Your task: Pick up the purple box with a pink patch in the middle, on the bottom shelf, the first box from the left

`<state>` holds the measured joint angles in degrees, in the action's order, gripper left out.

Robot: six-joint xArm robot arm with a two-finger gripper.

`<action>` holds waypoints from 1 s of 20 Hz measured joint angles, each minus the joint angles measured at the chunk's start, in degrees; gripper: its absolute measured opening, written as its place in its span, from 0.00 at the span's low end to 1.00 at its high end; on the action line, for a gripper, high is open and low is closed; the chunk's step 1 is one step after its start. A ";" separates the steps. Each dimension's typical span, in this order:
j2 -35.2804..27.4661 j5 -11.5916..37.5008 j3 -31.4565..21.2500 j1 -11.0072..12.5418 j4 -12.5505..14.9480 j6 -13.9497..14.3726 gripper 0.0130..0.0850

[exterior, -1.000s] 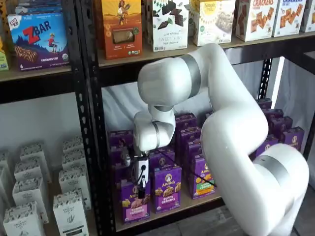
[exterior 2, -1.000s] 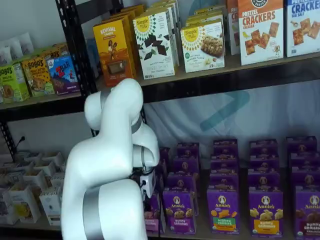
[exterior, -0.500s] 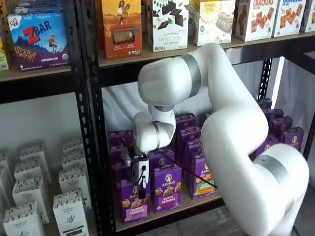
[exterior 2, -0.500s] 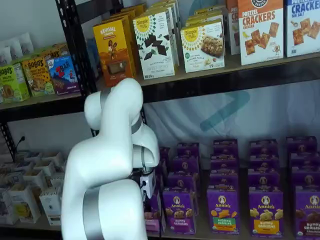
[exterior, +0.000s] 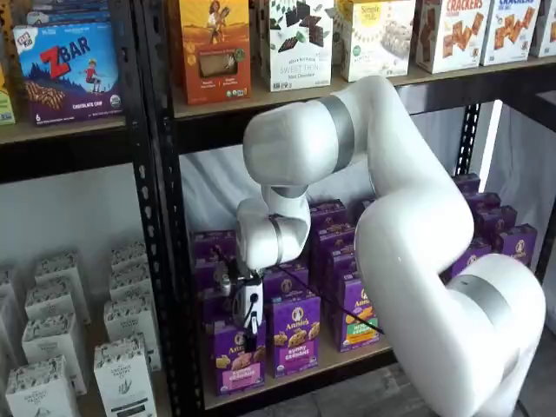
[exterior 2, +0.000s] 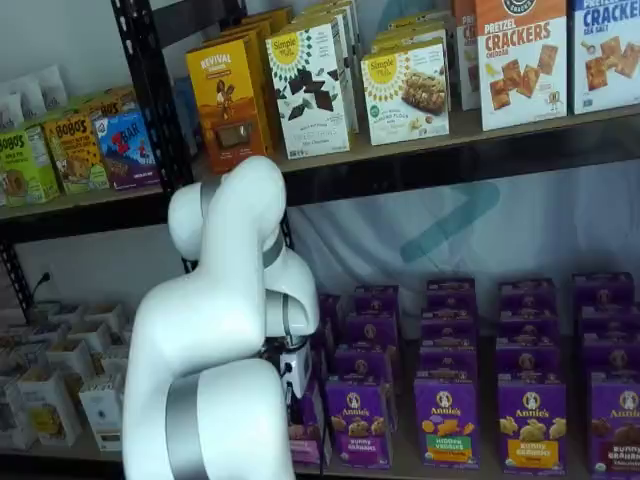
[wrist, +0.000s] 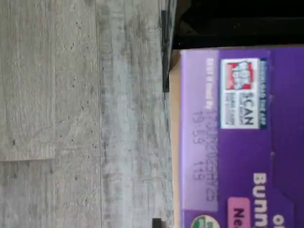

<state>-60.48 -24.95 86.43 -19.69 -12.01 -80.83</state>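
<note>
Purple box (exterior: 237,363) with the pink band stands upright at the front left end of the bottom shelf (exterior: 304,369), just beside a black rack upright (exterior: 165,261). You will see your gripper (exterior: 249,328) directly above it, hanging from the white arm (exterior: 400,226), its black fingers down at the top of the carton. You cannot tell from either shelf view whether those fingers are spread or clamped; they show side-on, with no clear gap. In a shelf view the arm hides most of the gripper, and only a pink sliver of the box (exterior 2: 303,440) shows beside it. In the wrist view the box top (wrist: 237,137) fills one side close up, with a printed date code and a scan label, above grey plank flooring (wrist: 80,114). A second purple carton (exterior: 294,334) stands just beside the first, on its right.
</note>
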 joint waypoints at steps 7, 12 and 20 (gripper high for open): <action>-0.13 2.03 -0.46 -0.10 0.54 0.51 0.50; -0.31 2.26 -0.37 -0.14 0.77 0.76 0.50; -0.29 2.11 -0.33 -0.10 1.09 1.01 0.28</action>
<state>-60.77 -22.84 86.10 -19.79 -10.92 -79.81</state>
